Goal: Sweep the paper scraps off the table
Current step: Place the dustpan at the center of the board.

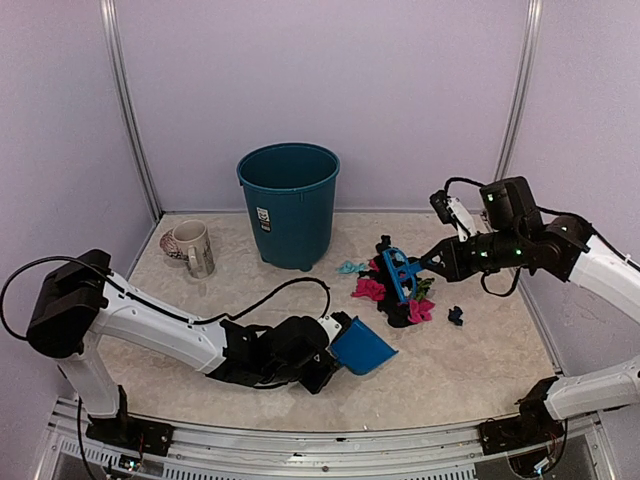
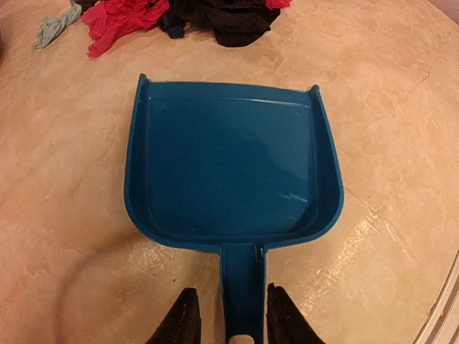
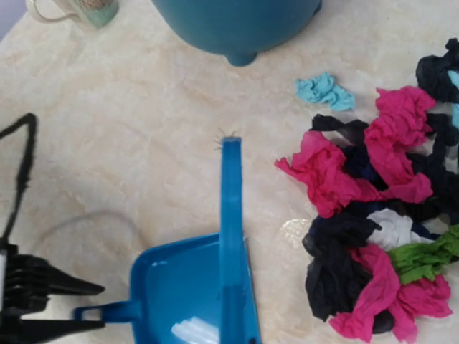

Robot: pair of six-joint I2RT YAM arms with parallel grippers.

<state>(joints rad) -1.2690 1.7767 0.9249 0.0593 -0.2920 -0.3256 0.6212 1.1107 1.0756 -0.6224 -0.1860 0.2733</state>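
left gripper [image 2: 231, 319]: jaws opening around the handle of the dustpan [image 2: 233, 172], one finger each side.
dustpan: flat on the table [image 1: 450, 370], straight ahead of the left jaws, open lip facing away from them.
dustpan contents: tray shows only bare blue plastic.
right gripper [image 1: 430, 266]: jaws grasping the brush [image 1: 400, 273].
brush: sticks out ahead of the right jaws, over the dustpan's edge in the right wrist view.
paper scraps [image 3: 366, 215]: pink, black, teal, white and green heap on the table, beside the brush, beyond the dustpan lip from the left jaws.
bin [image 1: 288, 200]: upright, far past both jaws; contents cannot tell.
mug [image 1: 195, 247]: left of the bin; contents cannot tell.
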